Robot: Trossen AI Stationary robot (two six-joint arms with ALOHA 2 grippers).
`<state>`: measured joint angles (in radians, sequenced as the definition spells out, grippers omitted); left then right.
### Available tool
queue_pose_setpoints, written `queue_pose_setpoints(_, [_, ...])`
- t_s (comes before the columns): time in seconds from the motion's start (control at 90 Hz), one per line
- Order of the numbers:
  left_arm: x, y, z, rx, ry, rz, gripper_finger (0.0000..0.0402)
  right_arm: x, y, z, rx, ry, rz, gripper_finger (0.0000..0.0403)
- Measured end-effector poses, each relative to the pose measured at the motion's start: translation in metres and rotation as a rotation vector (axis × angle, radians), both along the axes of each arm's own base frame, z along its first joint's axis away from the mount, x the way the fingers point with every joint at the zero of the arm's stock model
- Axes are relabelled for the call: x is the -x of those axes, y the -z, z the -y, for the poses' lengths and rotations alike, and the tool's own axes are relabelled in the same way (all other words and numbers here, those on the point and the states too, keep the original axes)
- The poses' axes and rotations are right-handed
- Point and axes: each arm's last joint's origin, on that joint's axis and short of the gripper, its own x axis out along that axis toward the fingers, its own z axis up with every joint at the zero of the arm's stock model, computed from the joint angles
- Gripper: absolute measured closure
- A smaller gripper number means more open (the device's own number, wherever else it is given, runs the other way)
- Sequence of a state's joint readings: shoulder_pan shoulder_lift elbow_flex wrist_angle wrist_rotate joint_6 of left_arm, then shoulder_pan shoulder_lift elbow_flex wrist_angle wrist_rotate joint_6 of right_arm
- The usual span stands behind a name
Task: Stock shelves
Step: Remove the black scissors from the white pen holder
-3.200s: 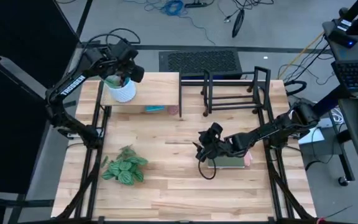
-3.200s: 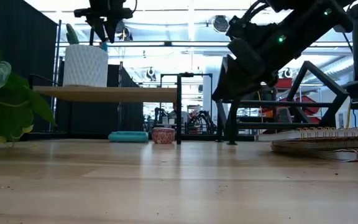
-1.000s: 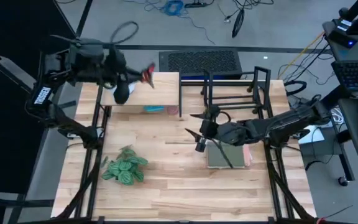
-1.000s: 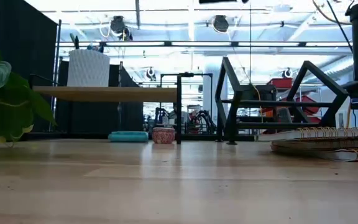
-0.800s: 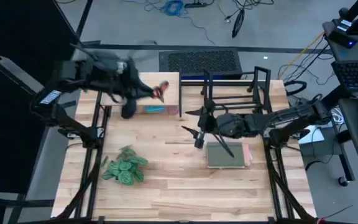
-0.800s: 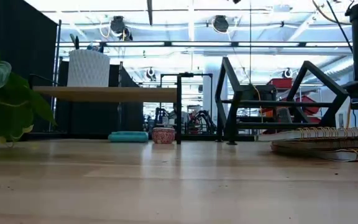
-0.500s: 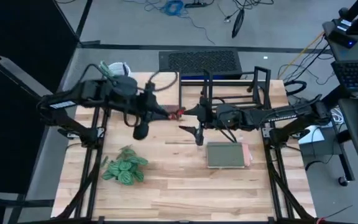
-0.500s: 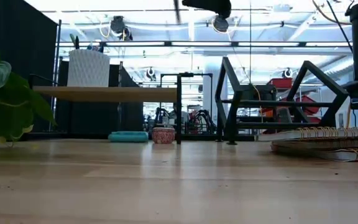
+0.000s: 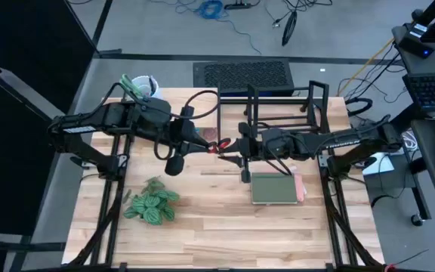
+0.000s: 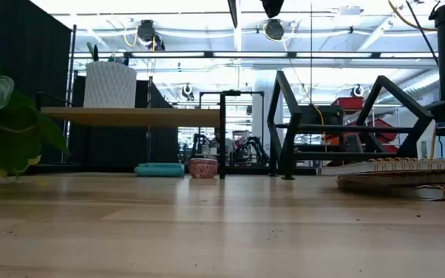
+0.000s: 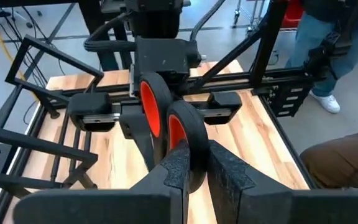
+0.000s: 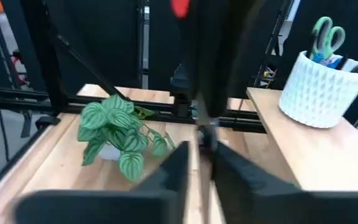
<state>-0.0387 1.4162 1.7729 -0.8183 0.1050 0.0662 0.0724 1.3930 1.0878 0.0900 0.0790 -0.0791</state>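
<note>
A pair of scissors with red-and-black handle loops (image 11: 151,102) hangs in the air over the table's middle, between my two grippers. My left gripper (image 9: 211,146) comes from the left and is shut on them. My right gripper (image 9: 231,148) faces it from the right, its fingers closed about the same scissors (image 9: 217,145). The pale-wood riser shelf (image 10: 130,116) stands at the far left, with a white cup (image 9: 143,85) resting on its flat top. The black wire rack (image 9: 282,113) stands at the far right. My left gripper pinches the nearer black-and-red handle loop (image 11: 185,134) between its two fingers (image 11: 178,167). The fingers come level from the table's left. The scissors are lifted clear, high above the table. My right gripper is shut on the scissors from the table's right, opposite my left gripper. The handle loops hide the place of contact in the left wrist view, and its own view is blurred, so which part it has cannot be told.
A spiral notebook (image 9: 276,187) lies flat right of centre, below my right arm. A green potted plant (image 9: 151,202) sits near the left front. A teal thing (image 10: 159,169) and a small reddish pot (image 10: 202,167) sit under the riser shelf.
My left gripper has carried the scissors from over the riser shelf toward the table's middle, rightward and nearer. My right gripper has moved from above the notebook toward the far left to meet it. It has then shut about the scissors.
</note>
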Motion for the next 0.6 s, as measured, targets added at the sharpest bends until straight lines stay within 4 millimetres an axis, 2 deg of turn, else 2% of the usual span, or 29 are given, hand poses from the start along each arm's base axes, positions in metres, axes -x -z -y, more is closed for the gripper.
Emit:
queue_pose_setpoints(0.167, [0.001,0.002,0.0,-0.001,-0.003,-0.019,0.0374,0.001,0.003,-0.001,-0.01,-0.006,-0.038,0.04])
queue_pose_setpoints(0.3, [0.002,0.006,-0.003,-0.071,-0.022,-0.059,0.0362,0.004,0.009,0.0,-0.061,0.01,-0.119,0.0402])
queue_pose_setpoints(0.378, [0.004,0.008,-0.006,-0.128,-0.122,-0.088,0.0341,0.008,0.023,0.0,-0.091,0.03,-0.255,0.0402])
queue_pose_setpoints(0.522, [0.017,0.021,-0.012,-0.242,-0.267,-0.276,0.0302,0.014,0.045,0.003,-0.15,0.092,-0.461,0.0403])
queue_pose_setpoints(0.6, [0.022,0.027,-0.014,-0.247,-0.33,-0.354,0.0289,0.01,0.065,0.004,-0.16,0.122,-0.583,0.0403])
